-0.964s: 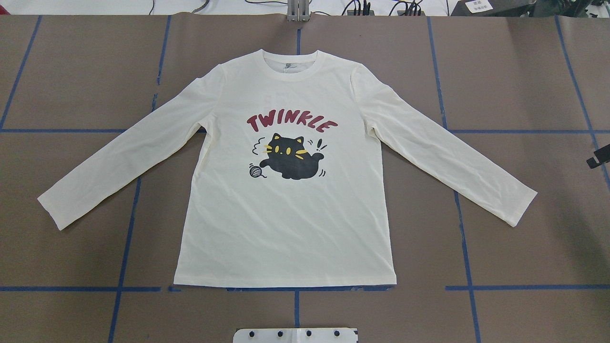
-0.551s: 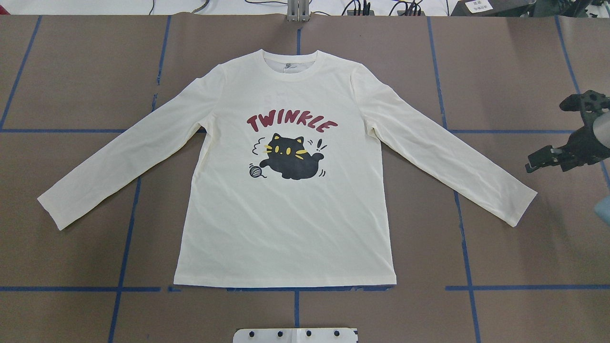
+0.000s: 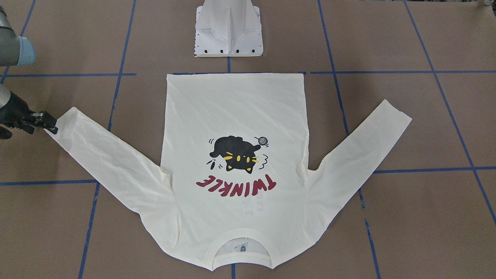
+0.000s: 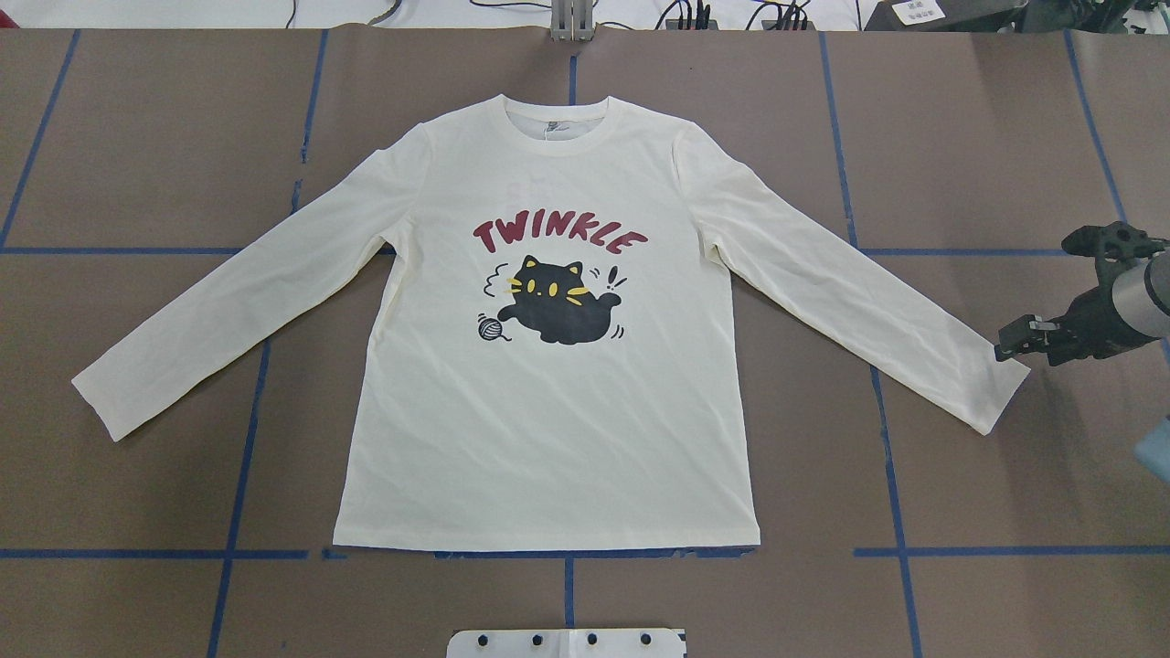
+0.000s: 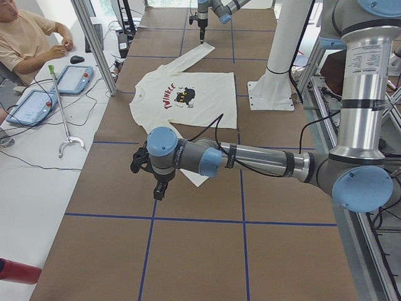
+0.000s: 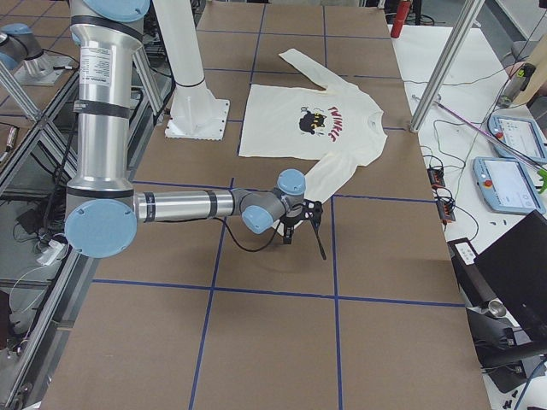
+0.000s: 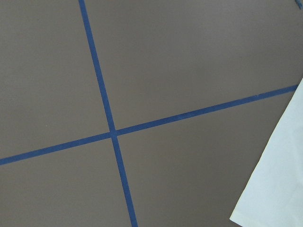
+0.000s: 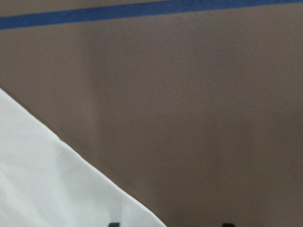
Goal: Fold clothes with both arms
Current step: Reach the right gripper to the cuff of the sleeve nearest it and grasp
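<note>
The cream long-sleeved shirt [image 4: 548, 411] lies flat on the brown table, cat print and red "TWINKLE" up, collar at the far side, both sleeves spread out. It also shows in the front-facing view [image 3: 232, 116]. My right gripper [image 4: 1008, 344] hangs at the right sleeve's cuff [image 4: 1001, 388], jaws apart and empty; it also shows in the front-facing view [image 3: 48, 123]. My left gripper [image 5: 158, 187] shows only in the exterior left view, above the left sleeve's cuff [image 5: 195, 179]; I cannot tell if it is open. The left wrist view shows that cuff's corner [image 7: 274, 189].
The white pedestal base [image 3: 228, 31] stands at the near table edge behind the shirt's hem. Blue tape lines [image 4: 247, 411] grid the table. An operator [image 5: 25, 37], teach pendants [image 5: 34, 103] and a hooked pole [image 5: 62, 106] are at the far side bench.
My right gripper has come in from the right edge of the overhead view, moving left and nearer until it reaches the right sleeve's cuff. The shirt has not moved.
</note>
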### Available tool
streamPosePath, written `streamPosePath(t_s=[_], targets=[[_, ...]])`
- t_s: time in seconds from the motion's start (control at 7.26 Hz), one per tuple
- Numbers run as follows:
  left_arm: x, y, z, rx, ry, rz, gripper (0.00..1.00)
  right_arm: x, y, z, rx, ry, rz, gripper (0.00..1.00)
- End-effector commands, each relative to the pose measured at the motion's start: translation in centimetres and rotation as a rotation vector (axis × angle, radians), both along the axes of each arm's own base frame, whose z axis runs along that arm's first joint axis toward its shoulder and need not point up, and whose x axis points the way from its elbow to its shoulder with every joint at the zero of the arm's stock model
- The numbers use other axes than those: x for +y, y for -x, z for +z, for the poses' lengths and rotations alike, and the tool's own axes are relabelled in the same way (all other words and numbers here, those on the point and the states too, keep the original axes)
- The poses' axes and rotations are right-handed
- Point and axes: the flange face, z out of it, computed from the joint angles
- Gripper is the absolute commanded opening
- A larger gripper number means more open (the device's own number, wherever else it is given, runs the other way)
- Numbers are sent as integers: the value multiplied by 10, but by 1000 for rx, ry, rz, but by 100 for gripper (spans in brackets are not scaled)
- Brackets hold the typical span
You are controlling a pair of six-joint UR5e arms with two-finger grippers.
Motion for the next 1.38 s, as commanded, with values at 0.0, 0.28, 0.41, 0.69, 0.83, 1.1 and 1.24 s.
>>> streamPosePath(t_s=[0.0,0.28,0.41,0.69,0.83,1.1,1.24], targets=[[-2,-1,-8,6,-37,-10,99,4,-1,8,-2,19,-4,25],[2,0,-1,4,-14,-13,100,7,-1,5,-22,30,-18,0],[3,0,0,6,-12,-12,100,9,0,3,-38,38,-30,0],[5,0,-1,7,-11,-13,100,9,1,-13,-65,26,-35,0],[4,-1,-1,9,-10,-14,100,4,9,-50,-118,21,-20,0],[3,0,-5,8,-19,-18,100,-46,70,-146,-225,53,60,0],[3,-1,-6,11,-13,-24,100,-76,116,-214,-285,118,127,0]])
